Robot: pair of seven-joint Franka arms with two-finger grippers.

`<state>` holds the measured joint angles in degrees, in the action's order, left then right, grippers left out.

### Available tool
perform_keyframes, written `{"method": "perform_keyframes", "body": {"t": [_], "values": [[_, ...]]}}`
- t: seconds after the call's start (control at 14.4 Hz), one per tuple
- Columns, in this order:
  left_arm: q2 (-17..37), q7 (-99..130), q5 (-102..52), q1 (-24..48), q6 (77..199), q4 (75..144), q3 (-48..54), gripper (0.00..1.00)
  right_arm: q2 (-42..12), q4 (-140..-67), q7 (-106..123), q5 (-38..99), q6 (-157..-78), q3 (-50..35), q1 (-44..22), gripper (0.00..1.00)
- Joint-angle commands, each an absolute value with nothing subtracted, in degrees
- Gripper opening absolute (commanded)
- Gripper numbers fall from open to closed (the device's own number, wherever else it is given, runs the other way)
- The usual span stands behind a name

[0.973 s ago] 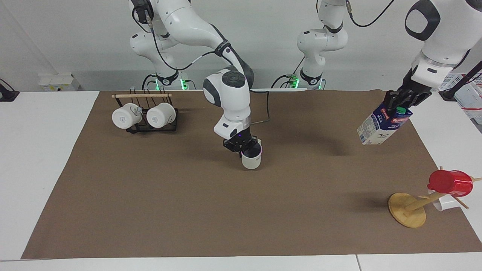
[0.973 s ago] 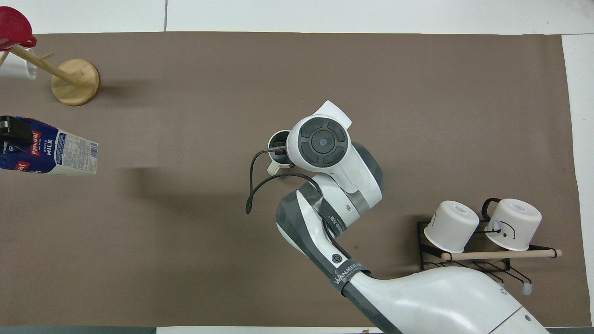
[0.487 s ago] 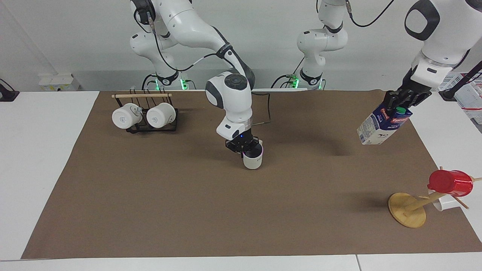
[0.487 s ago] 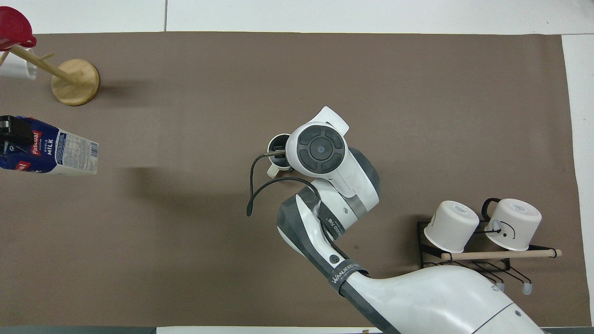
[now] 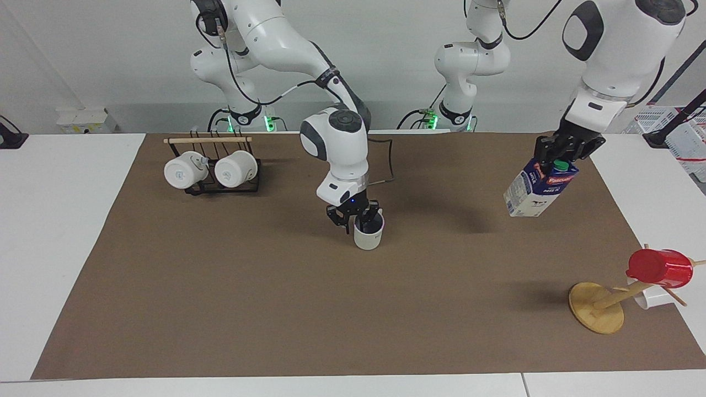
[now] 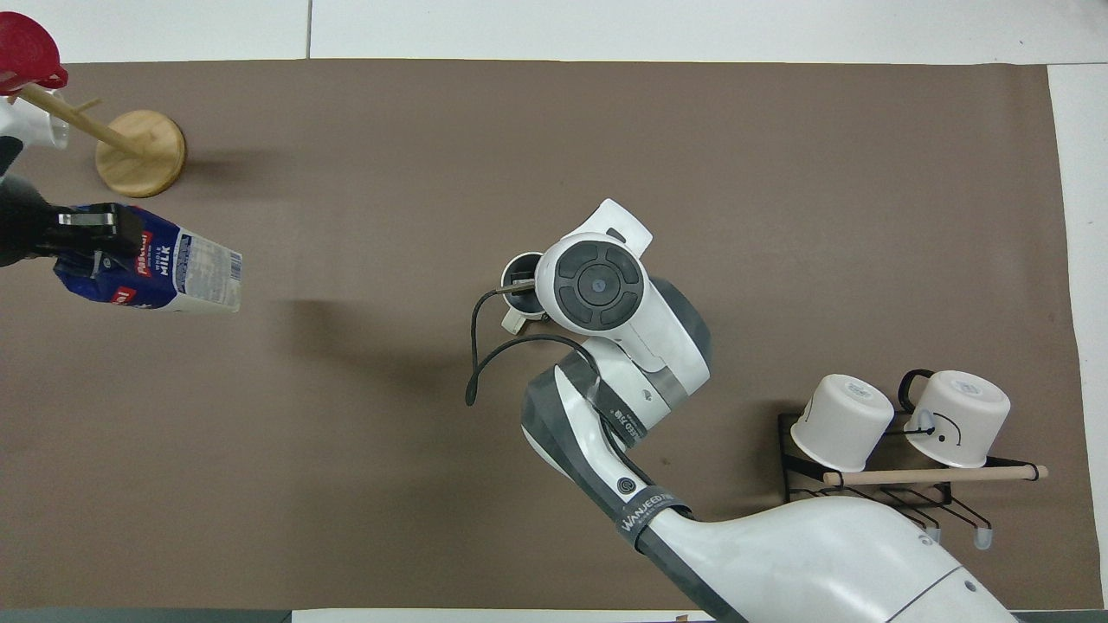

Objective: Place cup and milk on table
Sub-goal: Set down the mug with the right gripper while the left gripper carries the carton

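At frame centre, right gripper (image 5: pixel 356 216) straddled the cup (image 5: pixel 368 232) rim, fingers apart; upper right, left gripper (image 5: pixel 566 150) clamped the milk (image 5: pixel 538 187) aloft.

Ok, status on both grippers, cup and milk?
Right gripper open at the cup, cup standing mid-table. Left gripper shut on the milk, tilted, in the air over the left arm's end. Nothing between milk and cup.

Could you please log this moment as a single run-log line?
cup: on table | right gripper: open at cup rim | milk: airborne, tilted | left gripper: shut on milk top
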<state>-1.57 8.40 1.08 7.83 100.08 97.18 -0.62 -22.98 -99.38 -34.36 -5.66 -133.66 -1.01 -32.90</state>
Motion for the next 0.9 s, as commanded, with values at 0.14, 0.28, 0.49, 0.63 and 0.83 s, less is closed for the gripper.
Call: {"method": "perform_keyframes", "body": {"t": [0.14,0.28,0.49,0.63,0.83], "values": [[0.87,20.10,2.37,16.76,104.67,97.73,-0.97,0.00,-12.59,-97.21,-34.54,-6.68,-120.26,-1.14,-27.44,1.00],[2.98,25.73,2.37,22.03,106.51,97.65,-0.97,0.00,-9.33,-96.51,-33.41,-6.68,-115.69,-0.97,-23.75,1.00],[6.75,34.25,2.72,27.93,110.64,97.56,-1.05,0.00,-7.30,-93.09,-24.82,-5.98,-108.39,-0.97,-18.13,1.00],[9.22,38.83,3.34,30.84,112.75,97.38,-1.05,0.00,-5.46,-91.85,-20.50,-5.89,-104.17,-0.97,-14.26,1.00],[10.11,39.72,4.22,33.22,113.64,99.83,-1.05,0.00,-1.59,-91.93,-11.89,-4.93,-97.41,-0.88,-8.37,1.00]]}}
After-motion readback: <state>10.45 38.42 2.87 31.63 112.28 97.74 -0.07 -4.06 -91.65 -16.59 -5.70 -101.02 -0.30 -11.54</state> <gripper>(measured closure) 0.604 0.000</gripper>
